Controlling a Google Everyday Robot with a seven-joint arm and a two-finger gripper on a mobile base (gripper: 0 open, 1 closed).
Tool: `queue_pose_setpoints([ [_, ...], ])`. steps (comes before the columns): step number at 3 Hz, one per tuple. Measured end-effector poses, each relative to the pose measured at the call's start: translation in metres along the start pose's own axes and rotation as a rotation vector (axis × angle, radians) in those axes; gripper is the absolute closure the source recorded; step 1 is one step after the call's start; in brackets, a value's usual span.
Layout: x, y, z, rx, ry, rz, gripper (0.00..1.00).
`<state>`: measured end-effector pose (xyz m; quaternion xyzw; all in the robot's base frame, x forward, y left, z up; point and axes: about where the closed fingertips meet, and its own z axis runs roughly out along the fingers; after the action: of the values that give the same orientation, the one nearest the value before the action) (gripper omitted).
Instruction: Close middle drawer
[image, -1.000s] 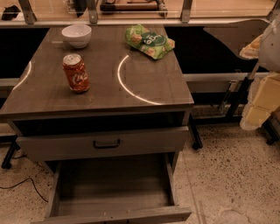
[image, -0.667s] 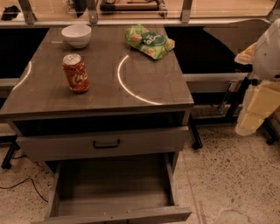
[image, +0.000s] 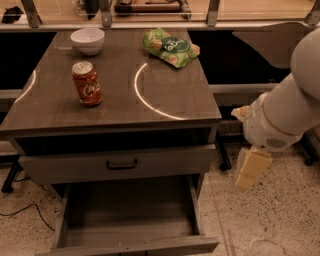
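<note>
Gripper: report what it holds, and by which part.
Nothing is held. The gripper hangs in the air to the right of the cabinet, apart from it and touching nothing.

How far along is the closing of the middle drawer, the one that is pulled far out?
Done: nothing yet. The middle drawer stands pulled far out, and the inside of its box is open to view. In hand: the gripper hangs to the right of the cabinet, apart from the drawer and touching nothing. Left: bring the gripper to the drawer and push it in fully.
</note>
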<state>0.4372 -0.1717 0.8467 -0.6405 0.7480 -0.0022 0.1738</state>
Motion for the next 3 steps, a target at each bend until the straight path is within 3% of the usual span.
queue_pose_setpoints([
  [1, 0.001, 0.030, 0.069, -0.061, -0.015, -0.039, 0.00],
  [3, 0.012, 0.040, 0.088, -0.079, -0.009, -0.010, 0.00],
])
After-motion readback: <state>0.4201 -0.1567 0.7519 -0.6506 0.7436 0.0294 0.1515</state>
